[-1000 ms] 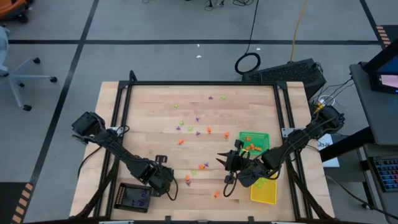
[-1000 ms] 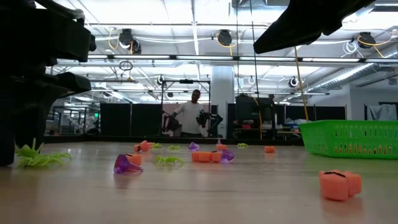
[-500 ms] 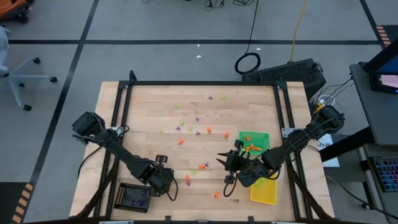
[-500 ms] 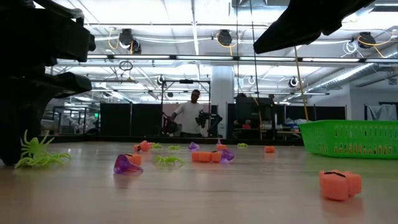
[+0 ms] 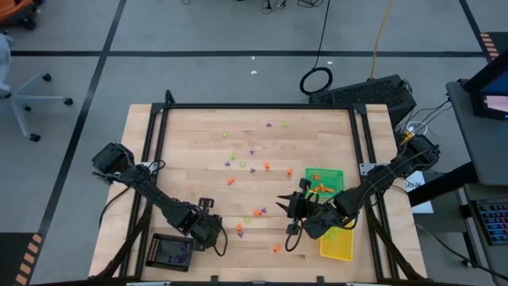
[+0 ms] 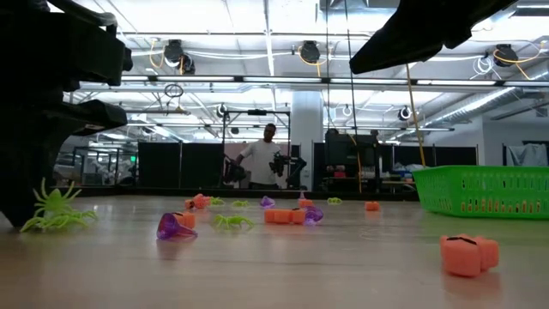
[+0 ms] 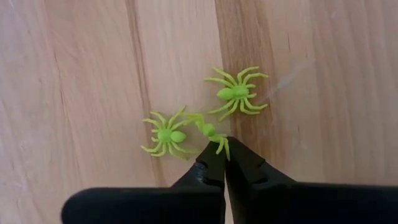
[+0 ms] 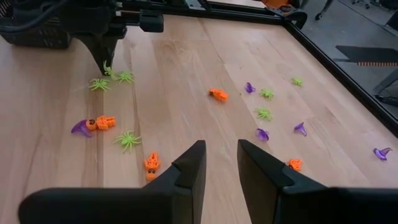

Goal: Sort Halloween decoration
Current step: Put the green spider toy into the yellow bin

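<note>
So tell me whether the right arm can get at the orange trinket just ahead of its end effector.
Probably yes. The right end effector hovers open over bare wood, and the orange trinket lies in the open just ahead and to one side. The nearest green spider sits clear of it. The left end effector is shut on a spider farther off.

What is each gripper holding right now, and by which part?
The left gripper pinches a lime green spider by its legs at the fingertips. The right gripper is open and holds nothing.
</note>
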Robot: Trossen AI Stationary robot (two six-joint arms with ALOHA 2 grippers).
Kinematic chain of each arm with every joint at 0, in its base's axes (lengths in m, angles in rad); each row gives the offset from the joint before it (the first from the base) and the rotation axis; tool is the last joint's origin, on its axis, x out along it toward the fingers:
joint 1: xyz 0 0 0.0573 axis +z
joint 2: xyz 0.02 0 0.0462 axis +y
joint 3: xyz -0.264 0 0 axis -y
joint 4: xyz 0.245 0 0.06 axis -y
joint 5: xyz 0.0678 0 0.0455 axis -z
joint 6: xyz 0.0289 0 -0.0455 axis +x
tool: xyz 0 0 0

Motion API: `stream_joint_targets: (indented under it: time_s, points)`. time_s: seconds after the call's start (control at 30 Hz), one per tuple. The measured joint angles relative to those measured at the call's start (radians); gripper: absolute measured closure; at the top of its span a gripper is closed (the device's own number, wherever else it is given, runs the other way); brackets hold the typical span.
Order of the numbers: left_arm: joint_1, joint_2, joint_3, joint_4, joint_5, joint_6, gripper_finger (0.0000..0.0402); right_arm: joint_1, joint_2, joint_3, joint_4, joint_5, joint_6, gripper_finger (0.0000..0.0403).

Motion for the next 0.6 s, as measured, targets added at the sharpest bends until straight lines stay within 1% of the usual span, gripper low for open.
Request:
stream_joint_targets:
  time_s: [0.23, 0.43, 0.6]
  points:
    - [-0.029, -0.005, 0.040, -0.025, 0.024, 0.026, 0.0402, 0.000, 0.000, 0.000, 0.000, 0.000, -0.007, 0.0325]
    - [-0.044, -0.052, 0.058, -0.081, 0.013, 0.032, 0.0402, 0.000, 0.000, 0.000, 0.000, -0.001, -0.007, 0.0325]
    - [-0.050, -0.129, 0.060, -0.079, -0.058, 0.092, 0.0402, 0.000, 0.000, 0.000, 0.000, -0.016, -0.007, 0.0325]
